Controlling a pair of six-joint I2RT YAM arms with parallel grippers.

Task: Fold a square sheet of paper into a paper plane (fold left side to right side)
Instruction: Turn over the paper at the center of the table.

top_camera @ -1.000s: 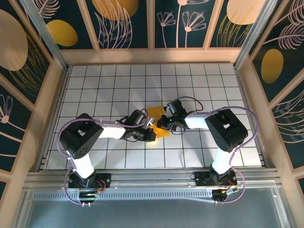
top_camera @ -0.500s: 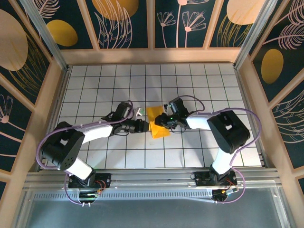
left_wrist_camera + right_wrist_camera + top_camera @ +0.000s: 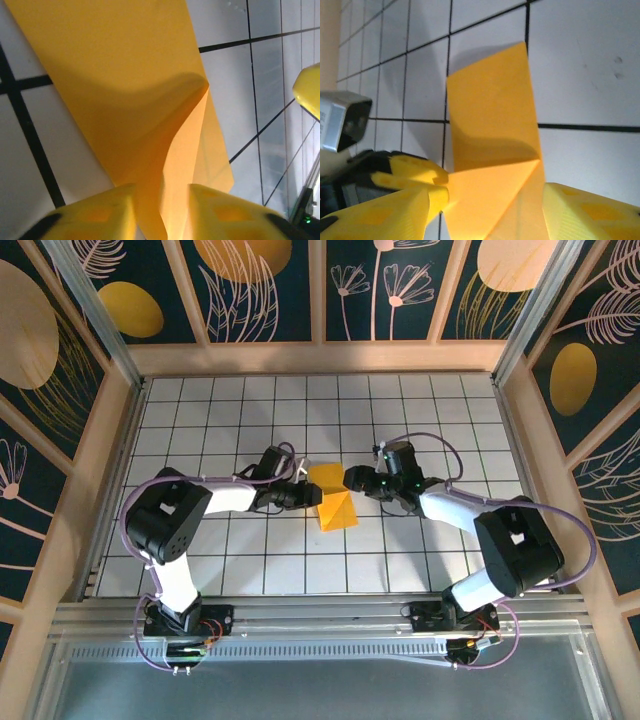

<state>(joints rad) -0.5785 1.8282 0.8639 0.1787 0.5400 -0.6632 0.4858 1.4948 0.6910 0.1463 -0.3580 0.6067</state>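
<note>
The orange-yellow sheet of paper (image 3: 335,502) lies folded into a narrow strip in the middle of the grid table, with one triangular flap raised. My left gripper (image 3: 312,493) meets it from the left. In the left wrist view the paper (image 3: 125,100) rises between the yellow fingers (image 3: 95,217), and the left gripper (image 3: 162,220) is closing on the flap. My right gripper (image 3: 350,480) stands open at the sheet's far right. Its fingers (image 3: 590,210) are spread either side of the paper (image 3: 490,115), and the left gripper's fingertips (image 3: 415,172) touch the flap's corner. A pointed paper plane is out of view.
The white grid table (image 3: 450,420) is ringed by wooden walls with yellow oval decorations (image 3: 130,308). Both arms reach inward from their bases at the near edge (image 3: 320,615). The right gripper's yellow finger (image 3: 307,95) shows at the edge of the left wrist view.
The left gripper moved from over the sheet's near left part up to its left edge. The right gripper drew back up and to the right, and its arm swung outward.
</note>
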